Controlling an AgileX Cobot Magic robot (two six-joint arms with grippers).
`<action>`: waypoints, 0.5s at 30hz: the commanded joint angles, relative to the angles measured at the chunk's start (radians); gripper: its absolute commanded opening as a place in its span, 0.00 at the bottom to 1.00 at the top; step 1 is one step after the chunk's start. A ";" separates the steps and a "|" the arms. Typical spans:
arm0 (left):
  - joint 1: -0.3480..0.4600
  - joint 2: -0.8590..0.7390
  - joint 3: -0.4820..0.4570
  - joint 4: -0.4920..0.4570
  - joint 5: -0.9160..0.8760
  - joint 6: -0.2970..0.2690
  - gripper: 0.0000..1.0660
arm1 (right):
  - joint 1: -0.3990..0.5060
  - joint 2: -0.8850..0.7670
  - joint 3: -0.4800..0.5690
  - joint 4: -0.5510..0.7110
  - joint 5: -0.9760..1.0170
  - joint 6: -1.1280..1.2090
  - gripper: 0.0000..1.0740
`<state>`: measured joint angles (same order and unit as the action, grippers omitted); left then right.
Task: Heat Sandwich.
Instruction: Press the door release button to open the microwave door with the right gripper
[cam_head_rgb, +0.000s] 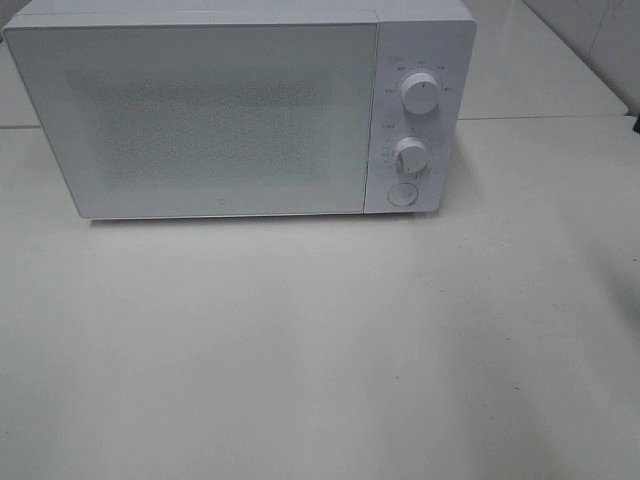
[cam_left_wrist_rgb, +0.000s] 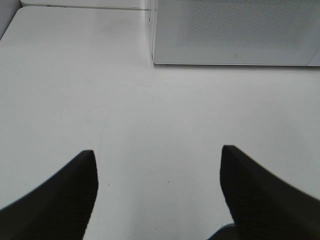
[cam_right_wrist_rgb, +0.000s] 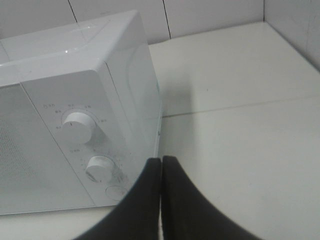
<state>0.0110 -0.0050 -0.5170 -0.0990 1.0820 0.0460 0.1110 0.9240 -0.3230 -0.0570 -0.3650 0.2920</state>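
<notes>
The sandwich is out of view in all three views. A white microwave (cam_head_rgb: 240, 110) stands at the back of the white table with its door shut; it shows too in the left wrist view (cam_left_wrist_rgb: 235, 32) and the right wrist view (cam_right_wrist_rgb: 75, 110). Its panel has an upper knob (cam_head_rgb: 421, 90), a lower knob (cam_head_rgb: 411, 156) and a round button (cam_head_rgb: 402, 194). My left gripper (cam_left_wrist_rgb: 157, 155) is open and empty above bare table, in front of the microwave's left corner. My right gripper (cam_right_wrist_rgb: 161, 172) is shut and empty, well to the right of the microwave. Neither gripper shows in the exterior high view.
The white table (cam_head_rgb: 320, 350) stretches in front of the microwave. A tiled wall (cam_right_wrist_rgb: 165, 15) runs behind it. A table seam (cam_right_wrist_rgb: 235, 105) passes to the right of the microwave.
</notes>
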 joint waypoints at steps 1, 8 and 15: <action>-0.004 -0.006 0.001 0.000 -0.013 0.001 0.62 | 0.017 0.088 0.002 -0.098 -0.055 0.168 0.00; -0.004 -0.006 0.001 0.000 -0.013 0.001 0.62 | 0.135 0.292 0.002 -0.157 -0.215 0.305 0.00; -0.004 -0.006 0.001 0.000 -0.013 0.001 0.62 | 0.308 0.593 0.001 0.111 -0.498 0.319 0.00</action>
<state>0.0110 -0.0050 -0.5170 -0.0990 1.0820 0.0460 0.3700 1.4340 -0.3250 -0.0540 -0.7440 0.6030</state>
